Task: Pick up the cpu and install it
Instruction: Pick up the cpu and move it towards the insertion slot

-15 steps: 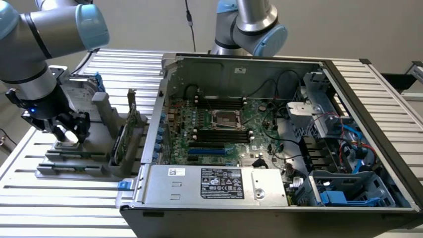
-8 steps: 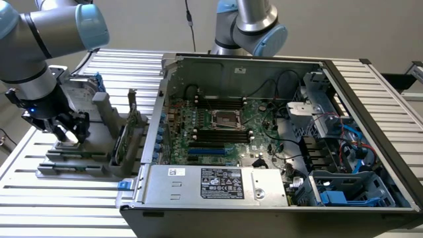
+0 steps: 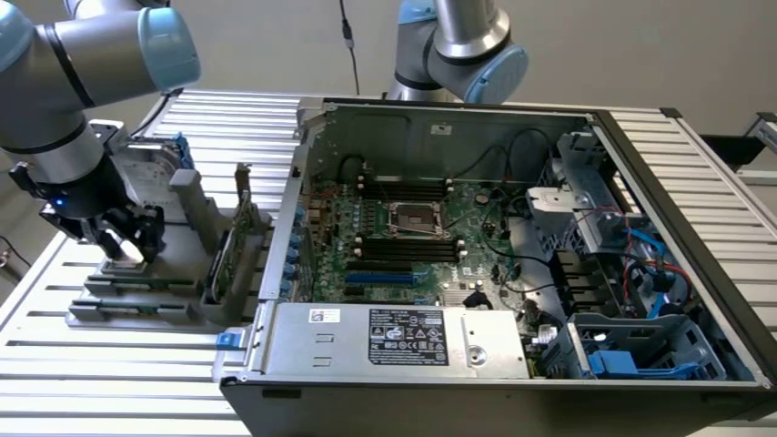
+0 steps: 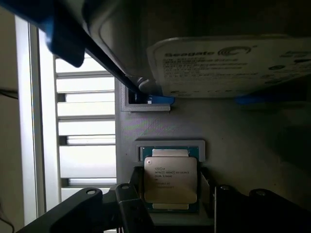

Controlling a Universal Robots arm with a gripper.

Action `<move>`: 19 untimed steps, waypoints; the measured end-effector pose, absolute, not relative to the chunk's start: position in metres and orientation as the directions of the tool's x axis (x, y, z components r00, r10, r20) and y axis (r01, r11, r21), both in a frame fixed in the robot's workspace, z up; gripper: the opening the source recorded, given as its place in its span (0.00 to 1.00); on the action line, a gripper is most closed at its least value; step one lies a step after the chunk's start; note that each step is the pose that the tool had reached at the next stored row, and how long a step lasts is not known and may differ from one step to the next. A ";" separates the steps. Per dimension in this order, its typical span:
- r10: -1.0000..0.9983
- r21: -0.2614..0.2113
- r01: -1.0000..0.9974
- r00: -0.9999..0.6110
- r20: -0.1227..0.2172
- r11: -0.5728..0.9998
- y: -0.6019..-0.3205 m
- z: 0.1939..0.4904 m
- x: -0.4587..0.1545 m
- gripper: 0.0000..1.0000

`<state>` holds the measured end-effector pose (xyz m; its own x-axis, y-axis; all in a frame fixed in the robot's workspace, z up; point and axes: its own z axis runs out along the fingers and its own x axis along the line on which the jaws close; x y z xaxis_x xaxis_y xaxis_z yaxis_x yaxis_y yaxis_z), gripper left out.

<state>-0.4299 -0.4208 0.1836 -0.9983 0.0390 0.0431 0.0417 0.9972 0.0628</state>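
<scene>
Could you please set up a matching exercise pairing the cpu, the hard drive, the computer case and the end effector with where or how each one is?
Things:
1. cpu
2. hard drive
3. computer case
4. end effector

Descriptions:
A. open, with the circuit board showing
B. lying flat in a grey holder
C. over the grey rack at the exterior view's left
D. bears a white printed label

Pairs: 1-B, 2-D, 3-A, 4-C

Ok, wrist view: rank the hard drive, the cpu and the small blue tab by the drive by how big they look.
1. hard drive
2. cpu
3. blue tab
The drive may be nearer the camera, which could exaggerate it.
</scene>
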 end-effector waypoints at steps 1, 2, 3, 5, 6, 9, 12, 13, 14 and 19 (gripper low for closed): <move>0.039 0.064 0.042 -0.998 0.043 0.997 -0.421 0.184 -0.430 0.55; 0.039 0.065 0.042 -0.998 0.043 0.997 -0.421 0.185 -0.430 0.55; 0.039 0.067 0.042 -0.998 0.044 0.997 -0.421 0.185 -0.430 0.55; 0.039 0.070 0.042 -0.998 0.044 0.997 -0.421 0.187 -0.430 0.55; 0.039 0.071 0.042 -0.998 0.044 0.997 -0.421 0.189 -0.430 0.55; 0.039 0.075 0.042 -0.998 0.044 0.996 -0.421 0.193 -0.431 0.55; 0.039 0.076 0.042 -0.998 0.044 0.996 -0.421 0.204 -0.431 0.55; 0.039 0.076 0.042 -0.998 0.044 0.996 -0.421 0.209 -0.431 0.55; 0.039 0.077 0.042 -0.998 0.044 0.996 -0.421 0.213 -0.431 0.55; 0.038 0.077 0.042 -0.998 0.044 0.996 -0.420 0.236 -0.431 0.55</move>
<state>-0.4305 -0.4202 0.2358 -0.9983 0.0384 0.0440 0.0417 0.9962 0.0766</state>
